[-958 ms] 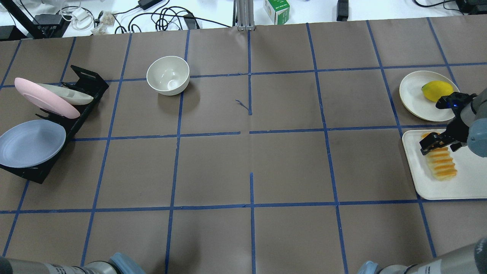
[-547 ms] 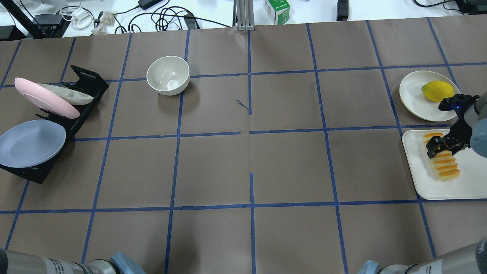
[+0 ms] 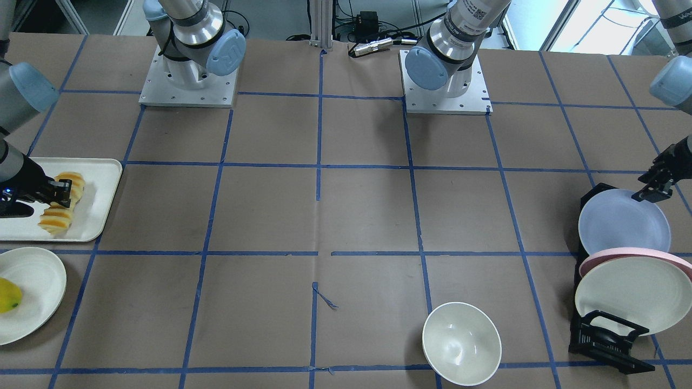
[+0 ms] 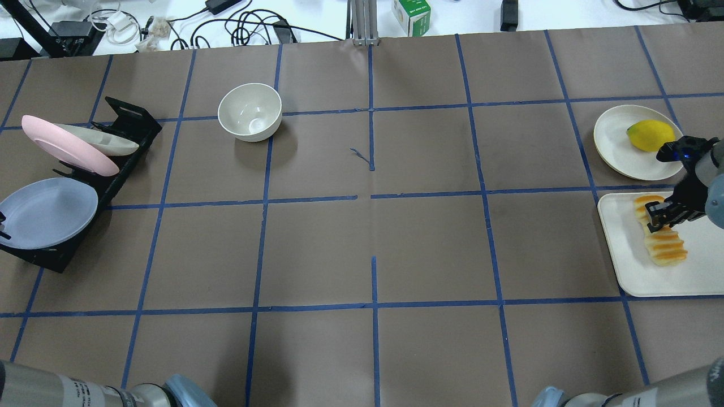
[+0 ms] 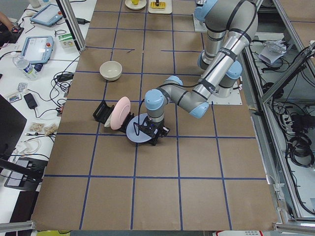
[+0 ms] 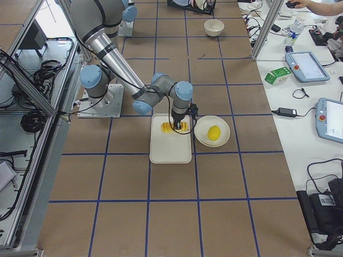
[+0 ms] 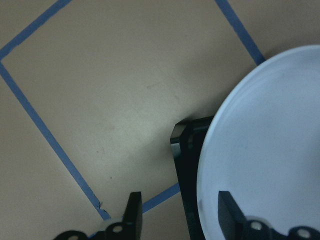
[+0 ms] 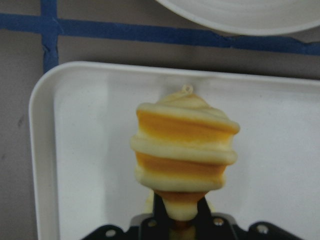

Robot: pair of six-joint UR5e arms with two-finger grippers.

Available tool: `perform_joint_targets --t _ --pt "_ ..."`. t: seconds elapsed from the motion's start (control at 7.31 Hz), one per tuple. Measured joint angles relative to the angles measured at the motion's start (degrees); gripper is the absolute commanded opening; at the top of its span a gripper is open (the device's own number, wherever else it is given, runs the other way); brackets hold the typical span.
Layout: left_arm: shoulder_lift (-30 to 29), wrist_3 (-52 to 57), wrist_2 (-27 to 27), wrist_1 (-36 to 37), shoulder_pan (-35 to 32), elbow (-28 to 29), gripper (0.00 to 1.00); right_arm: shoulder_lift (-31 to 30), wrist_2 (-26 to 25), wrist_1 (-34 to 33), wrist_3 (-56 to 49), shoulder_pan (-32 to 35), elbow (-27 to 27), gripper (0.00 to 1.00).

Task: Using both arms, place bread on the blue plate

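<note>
The bread (image 4: 666,247) lies on a white tray (image 4: 696,277) at the right. My right gripper (image 4: 659,219) is down on its middle. In the right wrist view the fingers pinch the bread (image 8: 182,155) at its middle, and the tray (image 8: 90,150) lies under it. The blue plate (image 4: 48,212) leans in a black rack (image 4: 121,164) at the far left. My left gripper (image 3: 649,193) is at that plate's (image 3: 621,224) rim. In the left wrist view it (image 7: 177,210) is open, one finger on each side of the plate's (image 7: 265,150) edge.
A pink plate (image 4: 68,144) and a cream plate (image 4: 104,141) stand in the same rack behind the blue one. A cream bowl (image 4: 249,111) sits at mid-left. A yellow fruit (image 4: 649,134) lies on a cream plate (image 4: 613,135) beyond the tray.
My right gripper has narrowed onto the bread; the bread shifted slightly right. The left gripper's tip has come into view at the blue plate's left edge.
</note>
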Motion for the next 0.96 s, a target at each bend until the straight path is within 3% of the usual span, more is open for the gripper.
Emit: perform_joint_targets --t 0.14,0.27,0.68,0.96 --pt "-0.58 -0.02 -0.06 0.17 0.00 -0.04 0.26 -0.20 0.04 0.29 0.06 0.00 -0.04 0.14" --pt "-0.92 -0.02 -0.19 0.23 0.03 0.05 0.03 -0.31 0.06 0.43 0.08 0.01 -0.07 0.03" --pt "-0.51 -0.20 -0.29 -1.30 0.12 0.24 0.00 -0.68 0.02 1.65 0.40 0.17 -1.25 0.00" --pt "0.64 -0.36 -0.25 -4.89 0.14 0.47 0.00 -1.96 -0.12 7.15 1.57 0.54 -4.74 0.00"
